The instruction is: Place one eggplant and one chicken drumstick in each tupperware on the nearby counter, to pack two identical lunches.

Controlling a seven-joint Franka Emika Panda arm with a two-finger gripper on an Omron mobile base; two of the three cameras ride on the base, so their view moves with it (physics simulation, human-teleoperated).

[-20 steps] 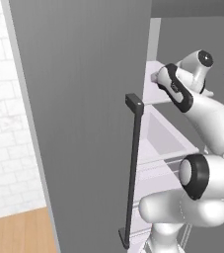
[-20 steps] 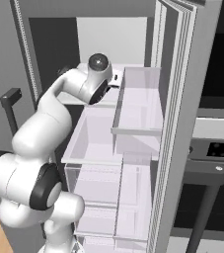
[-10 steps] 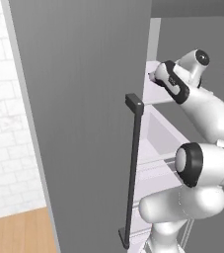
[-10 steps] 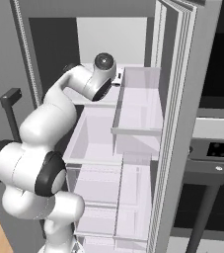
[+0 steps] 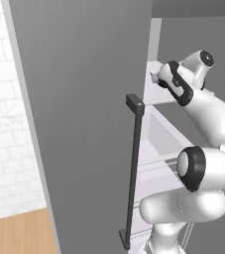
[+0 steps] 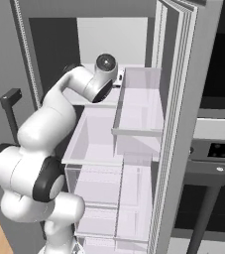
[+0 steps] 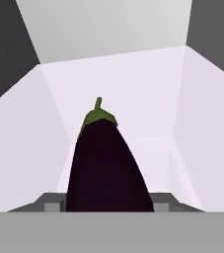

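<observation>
Claw point(image 7: 103, 205) now astride glossy oblong eggplant point(image 7: 106, 165)

Inside the open fridge, a pale, translucent upper shelf point(image 6: 100, 101), seen in the hand view as a light floor point(image 7: 148, 94) with pale side walls and a back wall toward twelve o'clock. Directly on it, one dark purple eggplant point(image 7: 106, 165) lying lengthwise, green stem end toward twelve o'clock, blunt end toward six.
</observation>
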